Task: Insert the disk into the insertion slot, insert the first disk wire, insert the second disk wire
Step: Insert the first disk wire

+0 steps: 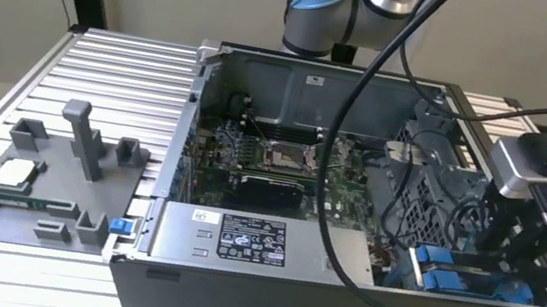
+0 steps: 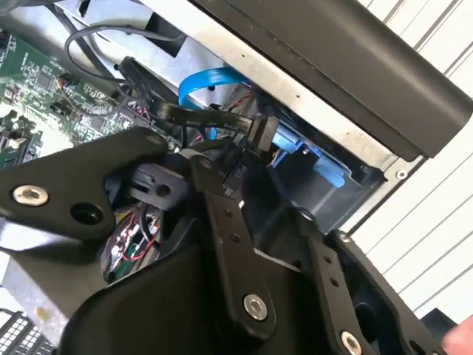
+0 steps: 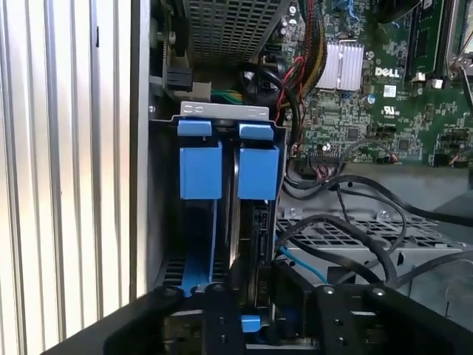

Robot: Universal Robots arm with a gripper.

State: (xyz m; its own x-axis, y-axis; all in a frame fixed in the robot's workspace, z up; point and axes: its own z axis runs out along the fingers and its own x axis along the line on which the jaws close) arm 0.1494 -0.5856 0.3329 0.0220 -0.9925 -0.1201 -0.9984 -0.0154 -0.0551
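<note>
Disk (image 3: 255, 222) seated upright in insertion slot (image 3: 222, 109); first step judged done. End effector (image 1: 510, 246) low at slot, grip state cannot tell. Black wire connector (image 2: 262, 133) at disk end, seating unconfirmed. Count: two blue carrier tabs (image 3: 199, 166), one blue cable (image 2: 211, 78), one computer case (image 1: 283, 290) on counter (image 1: 120, 67).

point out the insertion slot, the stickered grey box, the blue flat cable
insertion slot (image 3: 200, 170): first wrist view, a blue tab
stickered grey box (image 1: 257, 244): exterior view, its sticker
blue flat cable (image 2: 211, 76): second wrist view, its bend

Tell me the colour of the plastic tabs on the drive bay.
Bright blue tabs, clearest in the first wrist view.
</note>
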